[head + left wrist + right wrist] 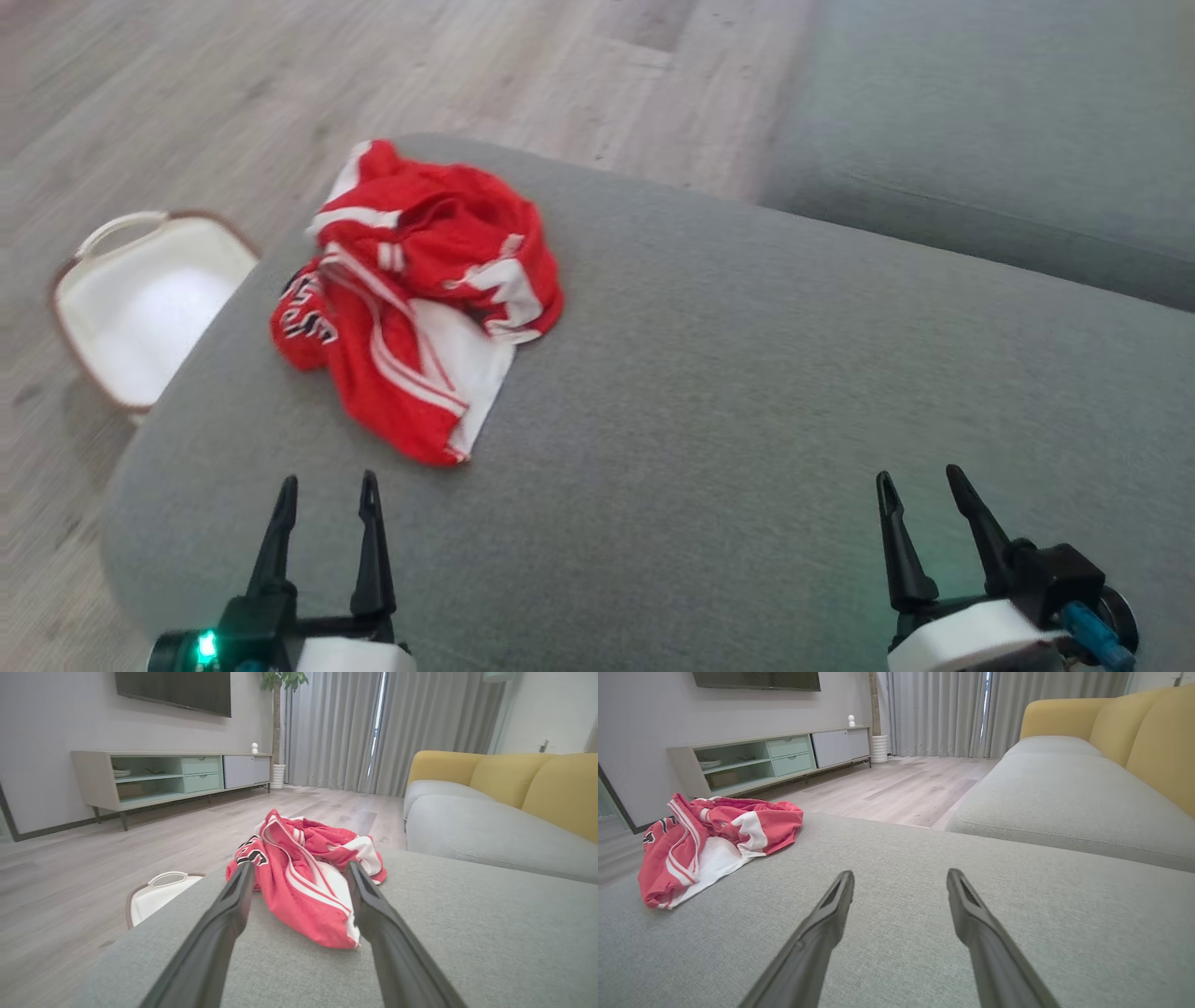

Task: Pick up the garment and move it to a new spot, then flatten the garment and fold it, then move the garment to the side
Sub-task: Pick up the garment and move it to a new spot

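Grey sofa cushion [747, 392], wood floor [280, 84] beyond: red/white garment [420, 289] crumpled at far left by white basket [140, 308]; my L gripper [329, 485] near it, R gripper [920, 478] well apart at right, both w/ fingers spread, nothing held.

View along right gripper [901, 874]: fingers spread wide above grey cushion [1017, 933].
Crumpled red-and-white garment [714, 840] lies on cushion at far left, well apart from fingers. Sofa [1064, 793] with yellow backrest at right; wood floor [896, 788], low cabinet [770, 758], curtains [938, 714] beyond.
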Tool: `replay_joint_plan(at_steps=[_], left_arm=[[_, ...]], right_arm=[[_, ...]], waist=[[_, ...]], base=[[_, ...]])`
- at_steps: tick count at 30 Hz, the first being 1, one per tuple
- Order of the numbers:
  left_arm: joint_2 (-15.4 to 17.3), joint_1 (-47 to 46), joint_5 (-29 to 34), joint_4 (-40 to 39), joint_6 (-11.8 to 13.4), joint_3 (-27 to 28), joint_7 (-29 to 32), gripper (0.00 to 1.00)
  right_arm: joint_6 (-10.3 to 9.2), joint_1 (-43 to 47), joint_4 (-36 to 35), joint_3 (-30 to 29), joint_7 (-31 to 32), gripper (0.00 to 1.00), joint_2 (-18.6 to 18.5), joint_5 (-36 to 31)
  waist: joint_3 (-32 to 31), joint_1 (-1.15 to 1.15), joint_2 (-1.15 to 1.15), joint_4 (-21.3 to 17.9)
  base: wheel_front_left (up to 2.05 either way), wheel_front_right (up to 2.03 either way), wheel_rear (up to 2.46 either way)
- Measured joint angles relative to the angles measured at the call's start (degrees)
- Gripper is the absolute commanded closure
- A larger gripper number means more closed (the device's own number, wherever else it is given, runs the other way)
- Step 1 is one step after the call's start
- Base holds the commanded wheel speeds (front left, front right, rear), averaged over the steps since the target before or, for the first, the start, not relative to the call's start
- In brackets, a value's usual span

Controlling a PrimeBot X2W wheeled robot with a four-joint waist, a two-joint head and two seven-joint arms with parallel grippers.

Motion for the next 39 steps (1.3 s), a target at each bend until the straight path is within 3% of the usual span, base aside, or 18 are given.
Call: replay_joint_plan(at_steps=[9, 14, 19, 24, 30, 39], left_arm=[[0.6, -2.2, 1.2, -0.7, -1.7, 1.4, 0.0, 0.00], [4.5, -13.7, 2.2, -0.1, -5.6, 1.4, 0.2, 0.00], [9.6, -30.8, 2.0, 2.1, -8.5, 1.5, 5.4, 0.00], [12.6, -47.1, 0.2, 11.4, -9.9, -0.2, 14.6, 0.00], [13.2, -59.1, -5.7, 26.9, -10.6, -5.6, 23.9, 0.00], [15.0, -67.6, -13.4, 42.7, -10.6, -15.1, 28.0, 0.00]], right_arm=[[0.00, -0.2, 0.0, -0.1, 0.0, 0.00, 0.0, -0.6], [0.00, -0.8, -0.1, -0.1, 0.0, 0.00, 0.0, -3.2], [0.00, -5.3, -1.5, -0.3, -0.1, 0.00, 0.0, -8.3], [0.01, -10.0, -3.1, -0.4, -0.2, 0.00, -1.9, -11.1], [0.01, -10.9, -4.8, -0.7, -0.2, 0.00, -5.8, -12.0], [0.08, -11.7, -11.9, -0.5, -1.2, 0.00, -7.9, -12.0]], waist=[[2.0, 0.00, 0.00, 2.8], [4.8, 0.00, 0.00, 2.7], [10.6, 0.01, 0.00, 2.0], [17.6, 0.02, 0.00, 0.9], [25.1, 0.02, 0.00, -0.7], [32.6, -0.01, 0.00, -2.6]], base=[[0.00, 0.00, 0.00], [0.00, 0.00, 0.00], [0.00, 0.00, 0.00], [0.00, 0.00, 0.00], [0.00, 0.00, 0.00], [0.00, 0.00, 0.00]])
